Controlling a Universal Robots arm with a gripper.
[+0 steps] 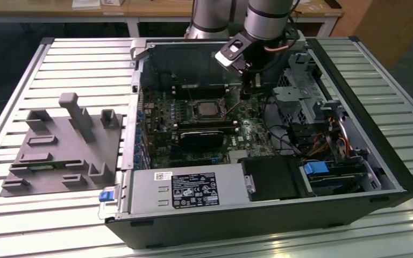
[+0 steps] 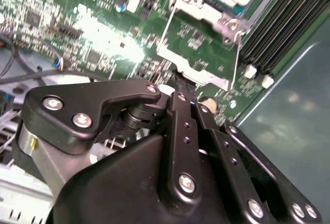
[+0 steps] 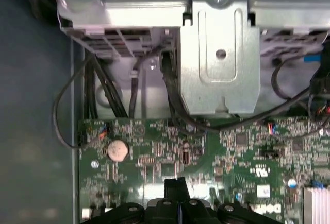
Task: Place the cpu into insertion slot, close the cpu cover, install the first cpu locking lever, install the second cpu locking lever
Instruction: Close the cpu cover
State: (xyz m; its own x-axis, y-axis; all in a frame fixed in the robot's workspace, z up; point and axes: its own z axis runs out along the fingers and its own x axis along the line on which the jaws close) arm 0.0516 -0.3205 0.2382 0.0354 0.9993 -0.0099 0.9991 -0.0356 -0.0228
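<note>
Just beside the socketed cpu (image 1: 208,108), end effector (image 1: 247,91) closed tight, nothing in its grip.

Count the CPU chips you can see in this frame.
1. The cpu lies in the insertion slot on the motherboard inside the open case. Others could be hidden behind the arm.

the smooth silver-grey tubular metal arm (image 1: 268,16) ends in a black wrist carrying a pale grey camera box (image 1: 229,56). the matte black gripper (image 2: 181,82) is built of flat black linkage bars (image 2: 178,131) pinned with shiny round silver screws (image 2: 186,183).
</note>
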